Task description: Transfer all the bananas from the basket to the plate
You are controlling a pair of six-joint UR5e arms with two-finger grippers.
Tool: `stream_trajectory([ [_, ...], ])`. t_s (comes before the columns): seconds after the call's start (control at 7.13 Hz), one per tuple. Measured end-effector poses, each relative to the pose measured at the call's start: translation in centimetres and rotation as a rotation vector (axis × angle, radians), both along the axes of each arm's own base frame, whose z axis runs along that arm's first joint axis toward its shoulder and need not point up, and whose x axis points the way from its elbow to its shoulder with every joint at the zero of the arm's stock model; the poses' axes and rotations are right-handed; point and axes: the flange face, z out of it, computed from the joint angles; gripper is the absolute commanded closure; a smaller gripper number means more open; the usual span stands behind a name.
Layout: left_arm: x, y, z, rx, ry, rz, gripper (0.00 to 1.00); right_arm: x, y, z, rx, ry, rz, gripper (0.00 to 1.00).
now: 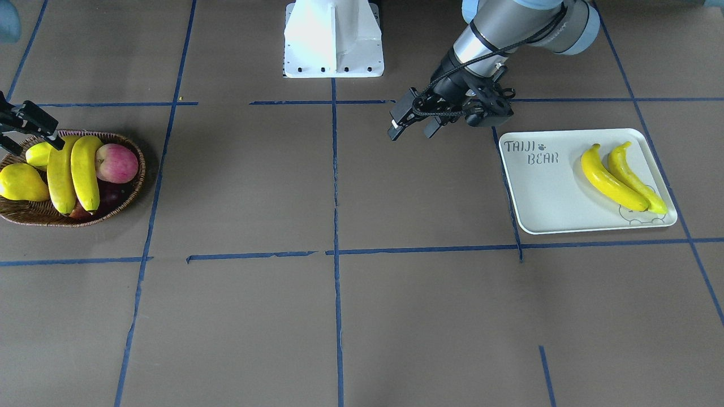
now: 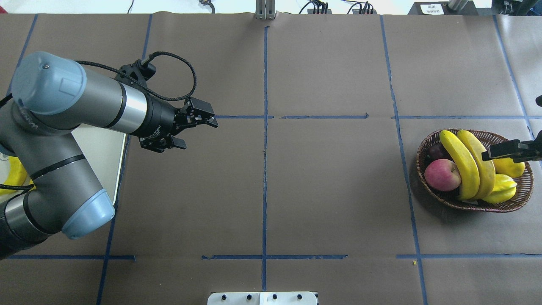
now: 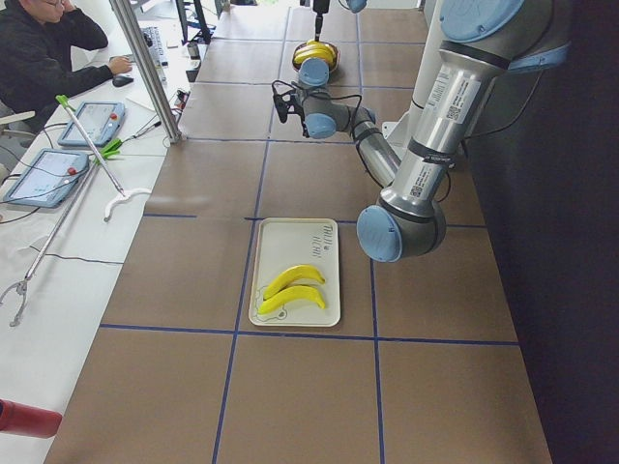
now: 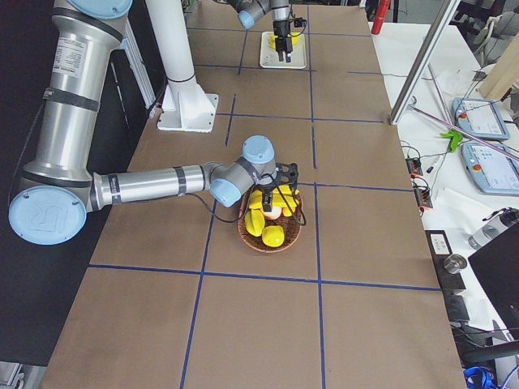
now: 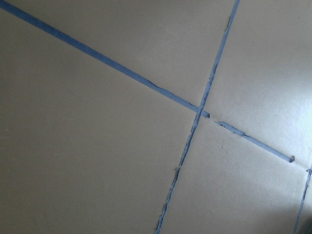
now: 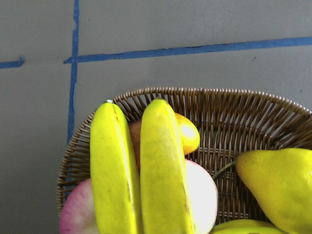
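1. Front-facing view: shows the plate (image 1: 543,195) at right on the tabletop (image 1: 430,316), bearing two bananas (image 1: 611,182) side by side, touching, toward its right end. Puts the left gripper (image 1: 414,130) at upper centre, up-left of the plate, jaws wide, holding nothing. Finds the basket (image 1: 130,198) at far left with two more bananas side by side, an apple (image 1: 117,163) on their right and a pear (image 1: 21,182) on their left. Sets the right gripper (image 1: 35,146) over the basket's upper-left rim, jaws apart, empty.
2. Overhead view: catches the left gripper left of centre over bare tabletop, jaws spread. Hides most of the plate under the left arm at the left edge. Places the basket at right, both bananas across its middle. Reveals only one right gripper finger, entering from the right edge above them.
3. Left-side view: lays the plate with its two bananas at lower centre, the basket far off at top centre. Cannot tell either gripper's opening here. Includes a seated person (image 3: 39,48) at upper left.
4. Right-side view: centres the basket, right gripper directly above its fruit. Sets the plate far off at top centre, left gripper overlapping it in the frame.
5. Left wrist view: offers only tabletop crossed by blue tape lines (image 5: 97,55).
6. Right wrist view: fills the lower left with the basket's two bananas, lying parallel and touching, pear at lower right, wicker rim arcing behind.
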Motion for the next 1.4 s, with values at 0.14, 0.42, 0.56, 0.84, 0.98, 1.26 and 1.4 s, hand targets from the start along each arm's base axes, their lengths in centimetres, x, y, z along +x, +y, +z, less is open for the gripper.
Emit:
stream_trajectory([
  [0.14, 0.0, 0.0, 0.0, 0.0, 0.0, 0.0, 0.0, -0.7, 0.7, 0.5, -0.007, 0.007, -0.026, 0.23],
  [0.42, 0.0, 0.0, 0.1, 0.0, 0.0, 0.0, 0.0, -2.2, 1.6, 0.9, 0.005, 0.017, -0.078, 0.26],
  [0.56, 0.0, 0.0, 0.1, 0.0, 0.001, 0.0, 0.0, -2.4, 1.8, 1.0, 0.01, 0.02, -0.088, 0.26],
  [0.84, 0.1, 0.0, 0.0, 0.0, 0.002, 0.0, 0.0, -2.4, 2.0, 1.4, 0.019, 0.025, -0.106, 0.27],
  [0.98, 0.1, 0.0, -0.1, 0.0, 0.003, -0.001, 0.0, -2.3, 2.2, 1.6, 0.026, 0.025, -0.118, 0.29],
  [1.26, 0.1, -0.1, 0.0, -0.001, 0.001, -0.001, 0.0, -2.2, 2.1, 1.6, 0.032, 0.025, -0.121, 0.31],
  [1.4, 0.2, -0.1, 0.1, -0.003, 0.0, 0.0, 0.0, -1.8, 2.0, 1.6, 0.033, 0.025, -0.113, 0.31],
])
